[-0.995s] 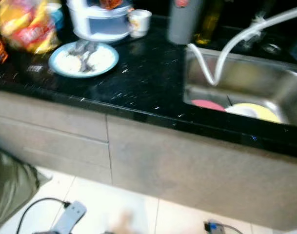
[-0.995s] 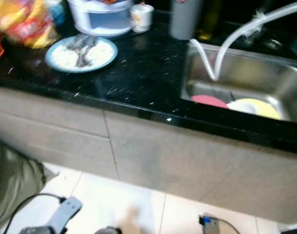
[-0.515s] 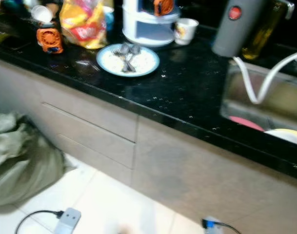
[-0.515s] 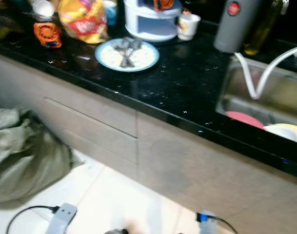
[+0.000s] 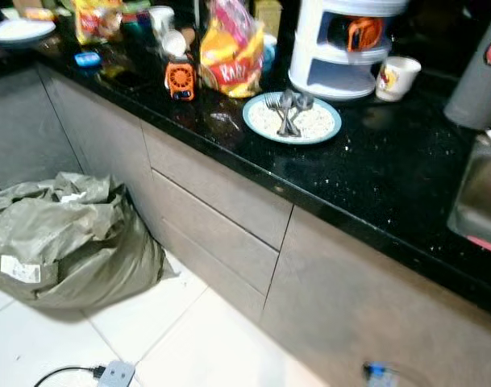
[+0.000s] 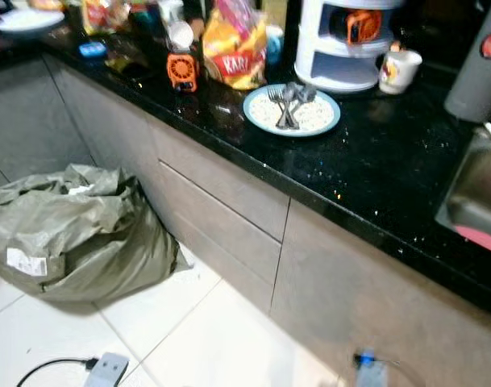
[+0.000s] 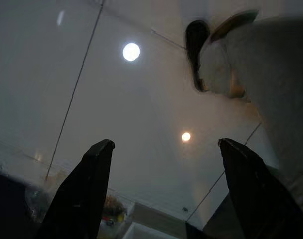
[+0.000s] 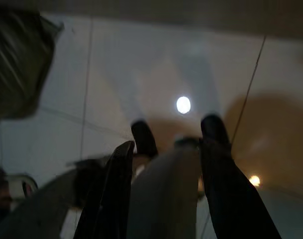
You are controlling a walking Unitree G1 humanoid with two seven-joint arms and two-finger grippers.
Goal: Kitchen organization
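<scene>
Black speckled counter [image 5: 390, 173] runs across the head views, above grey drawers [image 5: 221, 218] and a white tiled floor [image 5: 189, 339]. On the counter sits a blue-rimmed plate [image 5: 292, 118] with a fork and two spoons [image 5: 287, 111] lying across it. Behind the plate stands a white 2-tier rack [image 5: 342, 48] with an orange thing on its upper shelf, and just beside the rack is a small printed cup [image 5: 397, 77]. Left of the plate is a yellow-and-red snack bag [image 5: 229, 56], then a small orange gadget [image 5: 181, 79], with more clutter farther along. A grey cylinder with a red dot [image 6: 479, 72] stands at the right edge, next to the sink [image 6: 475, 201], where a pink dish edge shows. On the floor, a stuffed olive-green bag [image 5: 68, 242] leans near the drawers; a grey part of the left arm, with a black cable [image 5: 108, 375], shows close to the camera.

At the left wrist, the left gripper [image 7: 167, 189] hangs over pale tile with its 2 black fingers [image 7: 84, 191] spread wide, nothing between them.

At the right wrist, the right gripper [image 8: 166, 194] is also spread apart and holds nothing; the picture is dim and blurred, with tile and a corner of the green bag behind.
</scene>
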